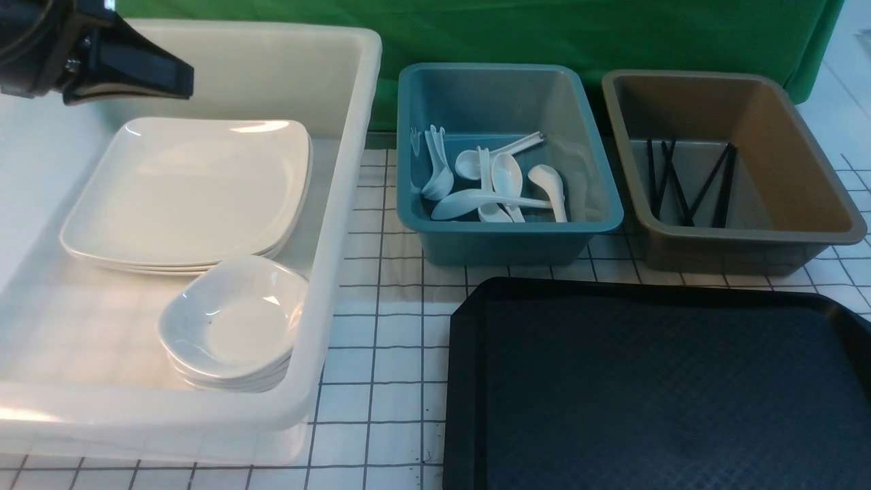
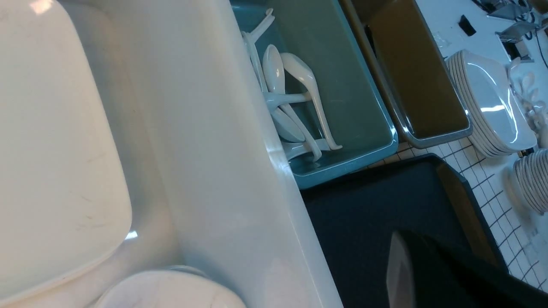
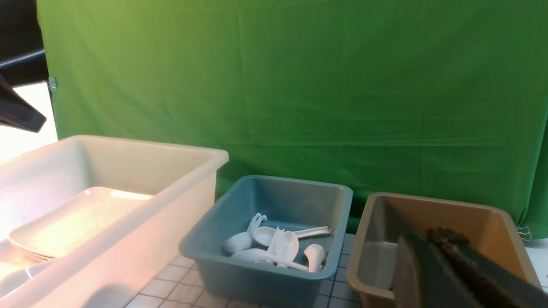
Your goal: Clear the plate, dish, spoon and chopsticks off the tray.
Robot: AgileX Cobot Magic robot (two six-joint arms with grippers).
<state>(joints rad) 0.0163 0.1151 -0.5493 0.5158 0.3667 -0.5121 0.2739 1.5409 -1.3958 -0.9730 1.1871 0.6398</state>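
The black tray (image 1: 653, 381) lies at the front right with nothing on it; the left wrist view shows a corner of the tray (image 2: 376, 214). White plates (image 1: 190, 190) are stacked in the big white bin (image 1: 340, 204), with small white dishes (image 1: 231, 320) stacked in front of them. White spoons (image 1: 497, 184) lie in the blue bin (image 1: 510, 235). Black chopsticks (image 1: 687, 180) lie in the brown bin (image 1: 748, 248). My left gripper (image 1: 184, 82) hangs shut and empty above the white bin's far left. My right gripper (image 3: 424, 239) shows only in its wrist view, jaws close together, holding nothing, facing the brown bin.
A green cloth (image 1: 544, 34) hangs behind the bins. White gridded tabletop (image 1: 381, 354) shows between the white bin and the tray. Past the tray's far side, the left wrist view shows more stacked plates (image 2: 492, 107) and dishes (image 2: 535, 179).
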